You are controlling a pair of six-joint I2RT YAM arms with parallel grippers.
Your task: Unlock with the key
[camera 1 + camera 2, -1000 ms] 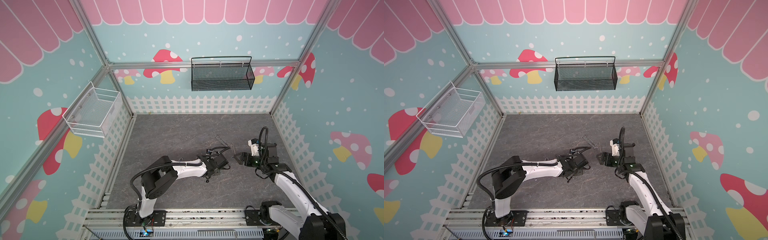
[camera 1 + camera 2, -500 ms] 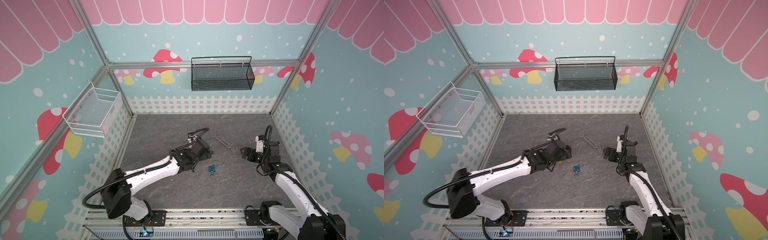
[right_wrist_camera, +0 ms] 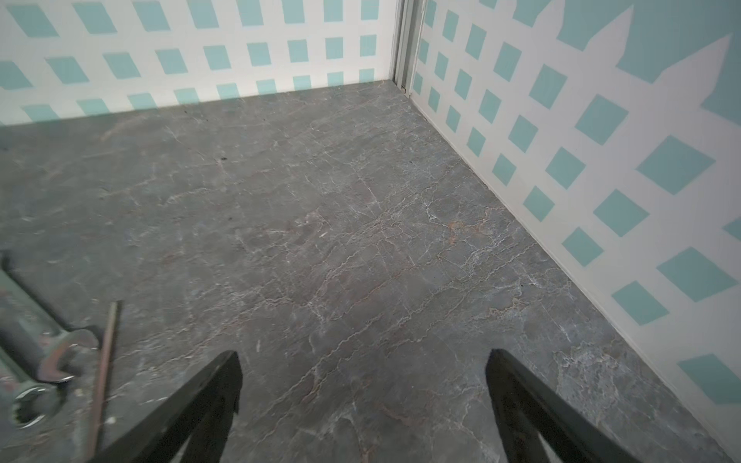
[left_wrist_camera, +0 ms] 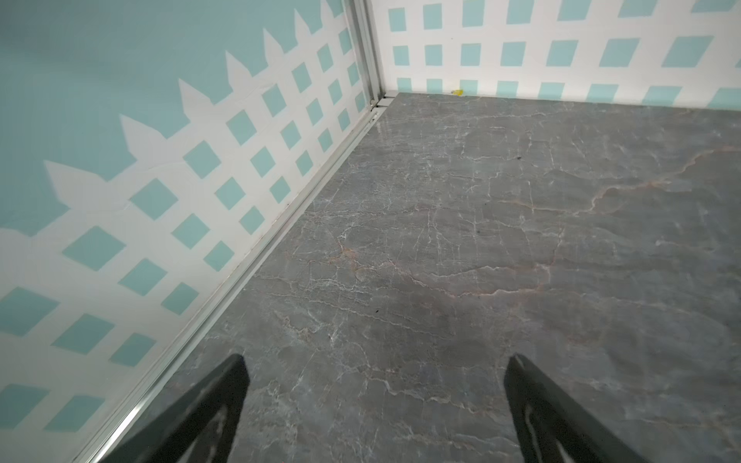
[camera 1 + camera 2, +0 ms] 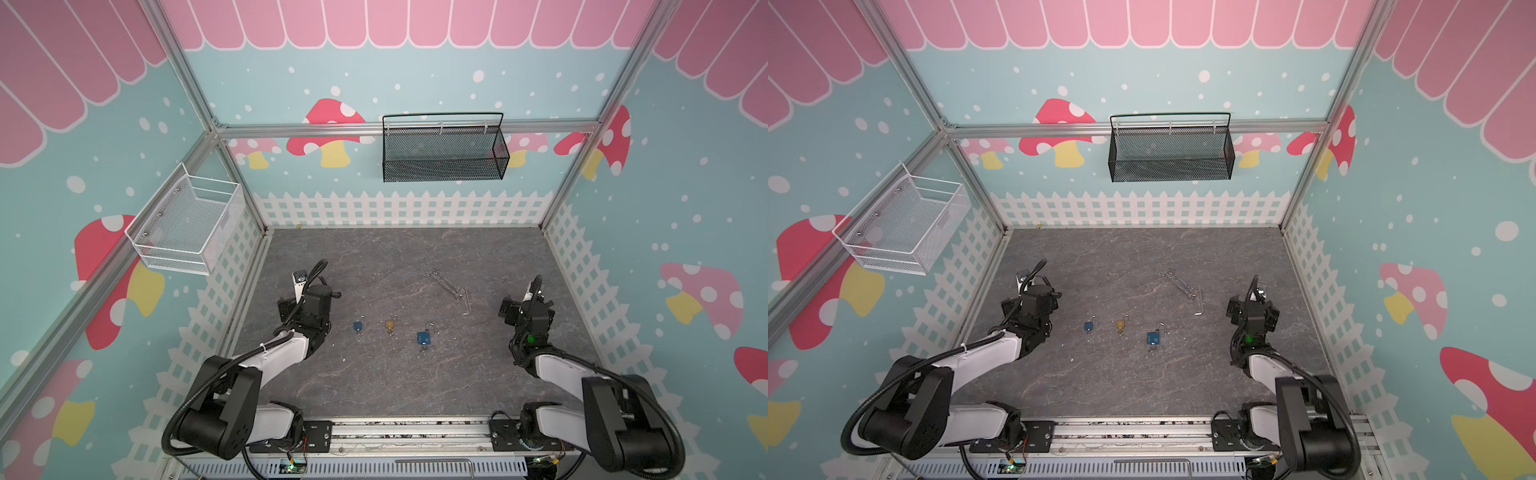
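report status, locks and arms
Both jaws open, empty, out at the sides. Small blue padlock, brass padlock, larger blue padlock in a row mid-table; shackle state too small to tell. Nothing blocking them.

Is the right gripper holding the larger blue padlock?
No, the right gripper stands open and empty in its wrist view, while the larger blue padlock lies on the table.

Grey veined tabletop (image 5: 395, 382); small blue padlock (image 5: 358, 326), gold padlock (image 5: 390, 324), larger blue padlock (image 5: 423, 338); black mesh basket (image 5: 442, 164); white wire basket (image 5: 183, 232)

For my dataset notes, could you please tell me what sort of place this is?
Probably a robot test cell: left arm and right arm on one rail, mushroom-print back wall, aluminium frame.
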